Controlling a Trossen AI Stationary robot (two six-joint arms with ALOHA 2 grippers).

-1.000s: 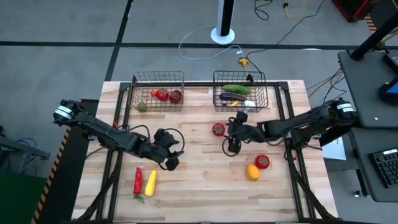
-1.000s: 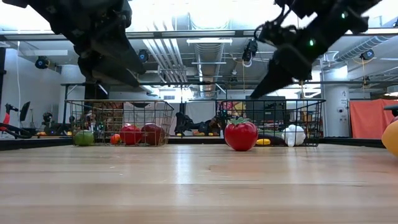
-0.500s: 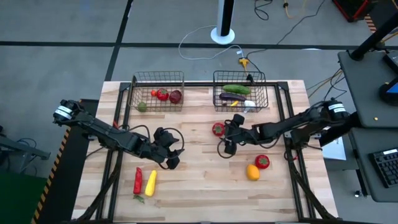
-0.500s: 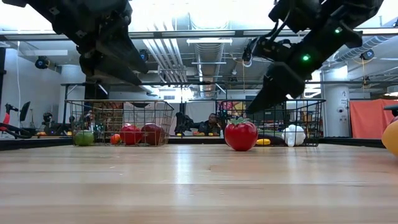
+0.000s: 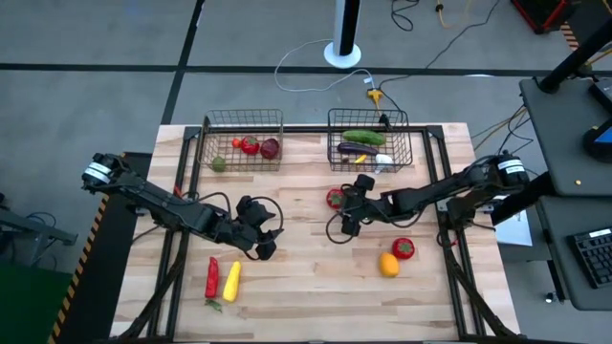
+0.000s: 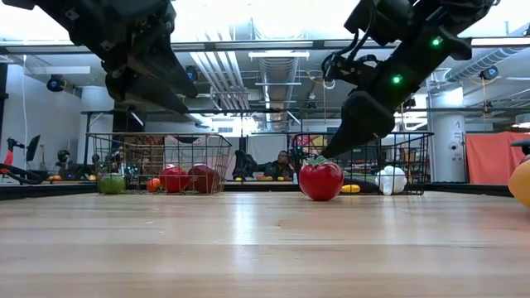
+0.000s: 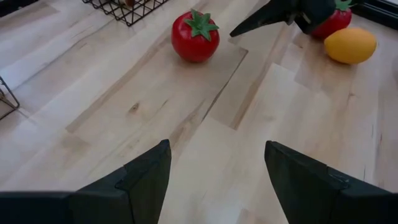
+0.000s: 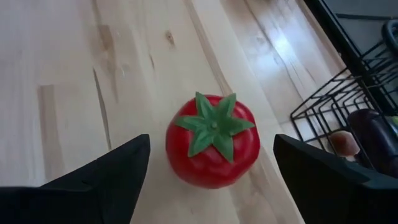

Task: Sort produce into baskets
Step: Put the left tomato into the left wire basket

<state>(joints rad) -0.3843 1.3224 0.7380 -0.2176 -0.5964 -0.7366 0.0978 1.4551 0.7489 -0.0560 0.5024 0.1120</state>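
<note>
Hovering over the middle of the table [image 5: 316,277], the right gripper [image 8: 205,171] has its fingers spread wide and empty, with a red tomato [image 8: 212,147] sitting on the wood between and just ahead of them. In the high view this tomato [image 5: 334,198] lies in front of the right basket [image 5: 368,117], which already holds long green and purple pieces and something white. The left basket [image 5: 243,121] holds red and green round pieces.

To do this pick well, the gripper should come straight down so that one finger passes on each side of the tomato, centred on its widest part below the green stalk, then close gently; a round, smooth body may squirt sideways if the fingers meet it off-centre. From the low view it seems the fingertips are above the tomato's top, though depth is hard to judge there.

The left gripper [image 7: 214,177] waits, open and empty, above bare wood left of centre. A second tomato [image 5: 404,248] and an orange piece [image 5: 387,264] lie near the right side; a red pepper [image 5: 211,277] and a yellow piece [image 5: 231,279] lie near the front left.
</note>
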